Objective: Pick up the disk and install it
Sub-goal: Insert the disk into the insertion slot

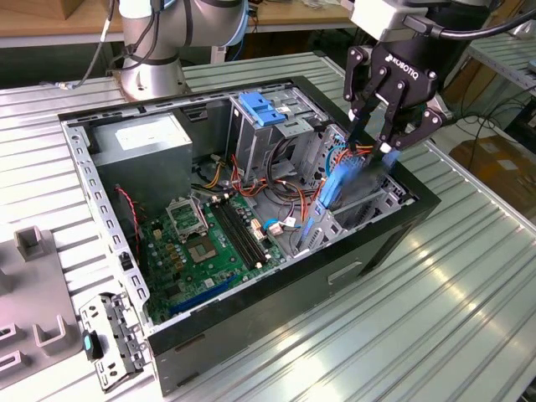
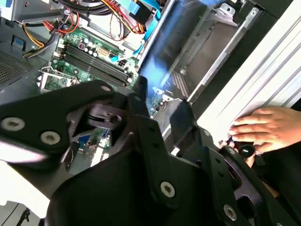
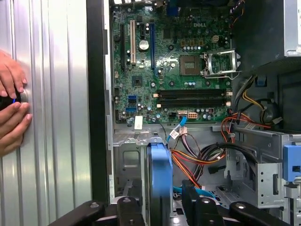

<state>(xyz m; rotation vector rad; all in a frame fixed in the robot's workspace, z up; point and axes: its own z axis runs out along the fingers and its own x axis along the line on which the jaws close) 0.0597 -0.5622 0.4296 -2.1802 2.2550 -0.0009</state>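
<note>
- Loose bracket (image 1: pixel 109 339) sits closest in the exterior view, on the ribbed table (image 1: pixel 452 318), untouched. Where's your gripper?
- Over the computer case (image 1: pixel 276 301), at its corner on the exterior view's right. Your gripper (image 1: pixel 374 151) is letting go of the disk (image 1: pixel 347 186), fingers parted at its upper end.
- Disk orientation?
- It's below the fingers, long axis running down and leaning, lower end inside the drive bay (image 1: pixel 373 209). The disk lies straight under your tool with the bay right beneath, and I'd judge that line is what counts. It's blurred, so I can't tell if it touches the bay walls.
- Second wrist view?
- Black fingers (image 2: pixel 143 122) up front, with the disk (image 2: pixel 162 52) a blue-edged blur past them. The circuit board (image 2: pixel 89 61) lies beside it. This view adds a person's hand (image 2: pixel 265 127) on the table, just outside the case.
- First wrist view?
- It looks along the disk's (image 3: pixel 160 179) blue edge, with fingers (image 3: pixel 128 209) on either side clear of the flat faces. It adds alignment: the edge sits between the bay's metal walls (image 3: pixel 124 160). Two hands (image 3: pixel 9 103) rest on the table, apart from the case. A blue latch (image 3: pixel 291 162) sits off to one side, untouched.
</note>
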